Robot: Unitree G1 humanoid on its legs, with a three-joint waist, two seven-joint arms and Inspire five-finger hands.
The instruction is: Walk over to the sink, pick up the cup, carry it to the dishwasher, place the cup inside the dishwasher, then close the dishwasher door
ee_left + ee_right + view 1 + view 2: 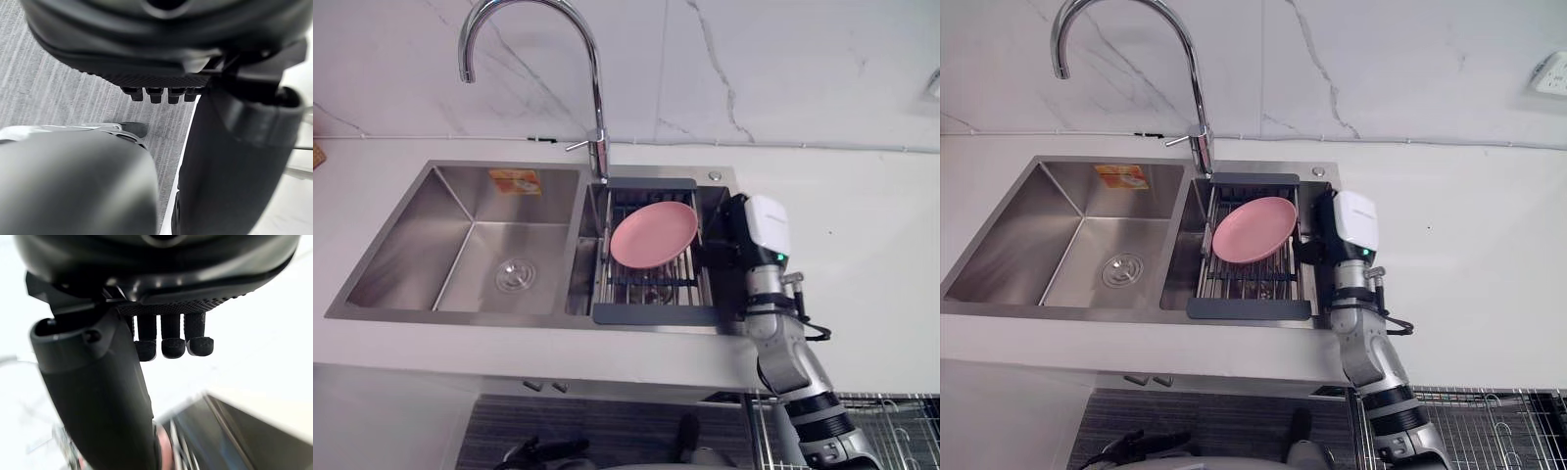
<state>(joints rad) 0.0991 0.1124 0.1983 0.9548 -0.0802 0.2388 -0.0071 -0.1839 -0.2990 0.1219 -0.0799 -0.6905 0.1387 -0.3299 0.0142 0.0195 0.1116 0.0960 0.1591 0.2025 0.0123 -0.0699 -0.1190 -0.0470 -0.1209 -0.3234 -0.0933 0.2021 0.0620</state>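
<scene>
- Nearest, low on the robot's right, is a silver wire basket (901, 411), probably the dishwasher's pulled-out rack; the part I can see holds a grey cylindrical thing, partly behind the right arm.
- The left robot hand (161, 44) hangs low over grey striped floor (49, 83), fingers loose and empty.
- The right robot hand (752, 235) is over the white desk (862, 255) at the right rim of the stainless steel double sink (470, 196). Its fingers (172, 340) are slack and grasp nothing.
- Progress, as I judge it: the walk to the sink is done. The pickup, the carry, the placing and the door closing are all left.
- The wide left basin holds only its round drain (516, 275) (plus an orange sticker on the back wall).
- The narrow right basin carries a dark-framed wire drainer (654, 313), with a round pink plate (653, 235) tilted in it.
- I cannot tell where the cup is; it may be under the plate or behind the right robot hand.
- Farthest back are the curved chrome tap (597, 98) and a veined white marble wall (754, 69).
</scene>
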